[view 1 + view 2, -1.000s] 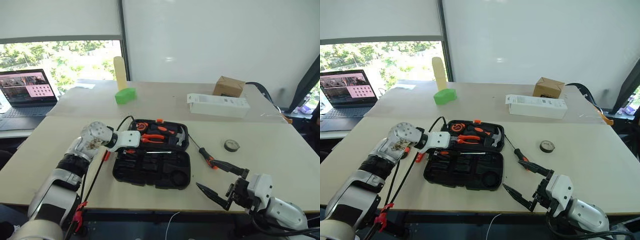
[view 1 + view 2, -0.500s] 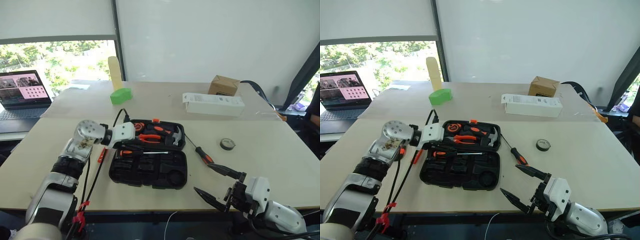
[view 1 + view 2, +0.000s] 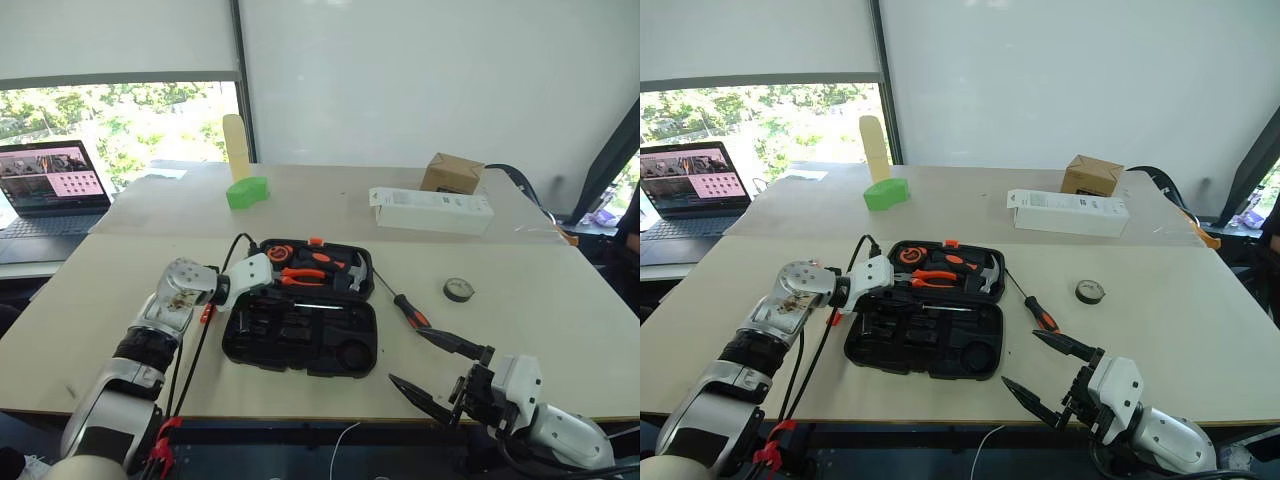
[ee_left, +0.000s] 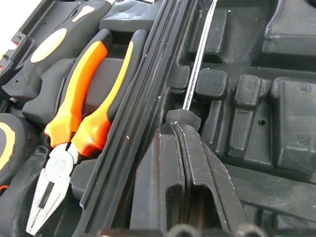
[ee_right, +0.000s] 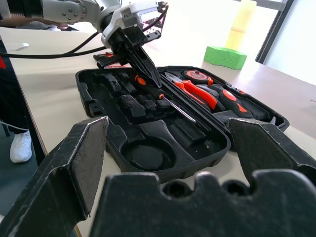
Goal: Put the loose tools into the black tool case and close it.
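Your left gripper [image 4: 190, 129] was clenched, its tips resting on a screwdriver [image 5: 170, 105] seated in the black tool case [image 3: 300, 335], likely pressing it home. Your right gripper [image 3: 440, 372] was released, waiting at five o'clock. Another screwdriver [image 3: 405, 303] and the tape roll [image 3: 459, 290] lay at three o'clock on the beige table [image 3: 560, 330], by windows.

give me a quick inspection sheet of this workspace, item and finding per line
surface: pale table, mostly bare.
job's things: black tool case lies open; one screwdriver lies inside it, another screwdriver and the tape roll lie loose beside it.
clutter: white box, cardboard box, green block.
grippers: left gripper shut, tips down on the screwdriver in the case; right gripper open over the near table edge.
cables: black cable runs along the left arm.
surroundings: laptop open beside a window.
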